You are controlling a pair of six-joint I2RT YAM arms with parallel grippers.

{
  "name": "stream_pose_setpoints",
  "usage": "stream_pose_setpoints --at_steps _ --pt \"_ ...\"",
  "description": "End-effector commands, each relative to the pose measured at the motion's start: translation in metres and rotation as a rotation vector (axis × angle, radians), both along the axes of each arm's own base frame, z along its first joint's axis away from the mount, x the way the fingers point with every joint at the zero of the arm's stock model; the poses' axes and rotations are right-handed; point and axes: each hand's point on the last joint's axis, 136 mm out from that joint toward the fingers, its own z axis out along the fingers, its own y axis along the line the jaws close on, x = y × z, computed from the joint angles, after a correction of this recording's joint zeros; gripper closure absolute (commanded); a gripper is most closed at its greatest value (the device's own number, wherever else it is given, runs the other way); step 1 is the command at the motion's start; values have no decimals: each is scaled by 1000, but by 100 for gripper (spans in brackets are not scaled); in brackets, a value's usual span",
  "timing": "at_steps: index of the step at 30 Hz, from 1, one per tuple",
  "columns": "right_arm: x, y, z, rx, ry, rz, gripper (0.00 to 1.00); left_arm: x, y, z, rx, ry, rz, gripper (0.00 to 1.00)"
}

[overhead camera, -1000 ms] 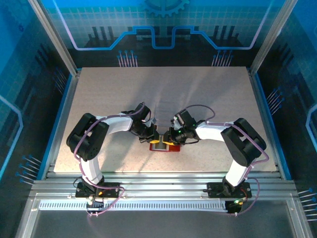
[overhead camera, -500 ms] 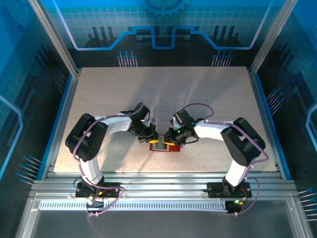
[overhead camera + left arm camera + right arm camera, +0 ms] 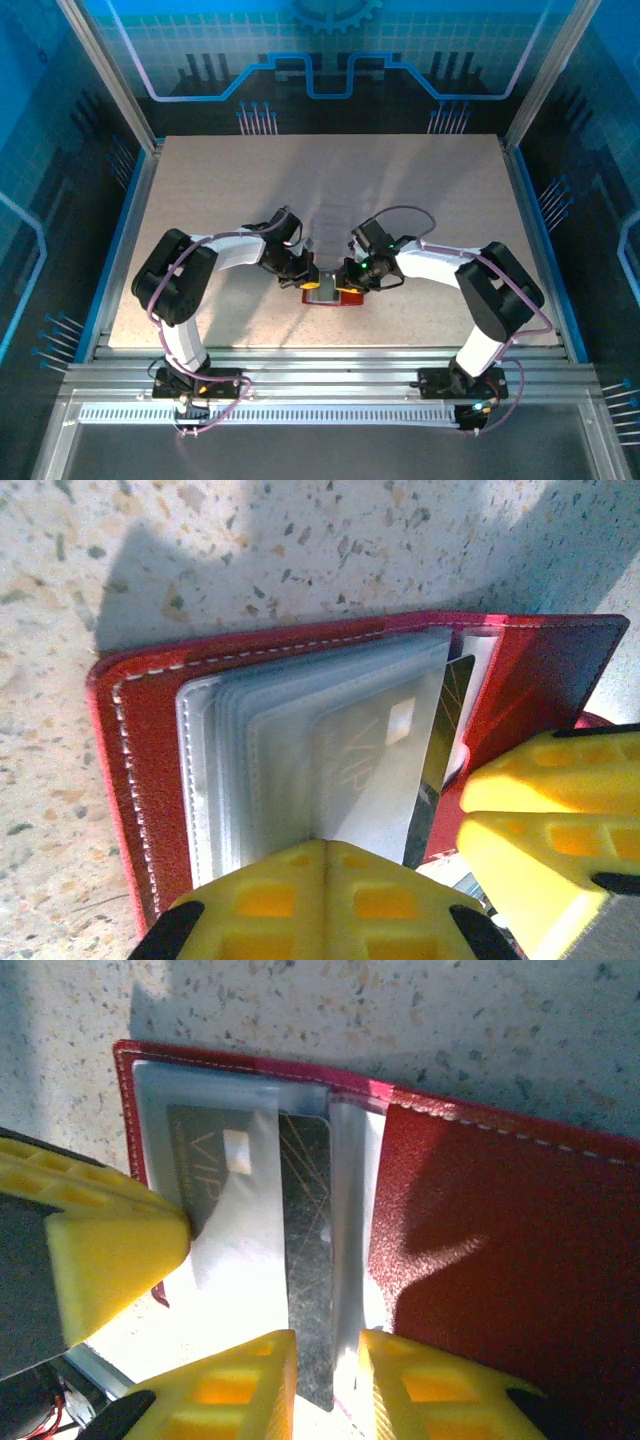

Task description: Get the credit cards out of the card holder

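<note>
- At the open edge of the card holder (image 3: pixel 480 1260), your right fingers (image 3: pixel 280 1370) are still part open around the end of the dark card (image 3: pixel 308 1230). The left fingers (image 3: pixel 325 875), fully together, press the holder's clear sleeves (image 3: pixel 300 750).
- Expect a light, stiff, slick card; pinch the end that sticks out of the holder's sleeve.
- Its long axis runs from the holder's pocket toward your right fingers; the holder lies open on the counter (image 3: pixel 400 1020).

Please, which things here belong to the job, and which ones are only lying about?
Job: red card holder, dark card inside it, left pincer, right pincer.
Only around: speckled table, blue enclosure walls.
</note>
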Motion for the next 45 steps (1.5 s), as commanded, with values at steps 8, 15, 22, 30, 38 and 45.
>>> stream_pose_setpoints --at_steps 8,15,22,30,38,45 --pt "11 18 21 140 -40 17 77 0 -1 26 -6 -36 4 96" --pt "20 22 14 162 -28 8 77 -5 3 2 38 1 -3 96" --pt "27 23 4 151 -21 -2 77 -9 13 -10 106 5 -18 96" --pt "23 20 -11 118 11 -3 77 -12 16 -13 111 13 -19 97" --pt "12 0 -11 36 9 -17 77 -14 17 -14 112 15 -17 97" --pt "24 9 16 106 -72 -23 77 -10 12 -7 88 2 -15 97"
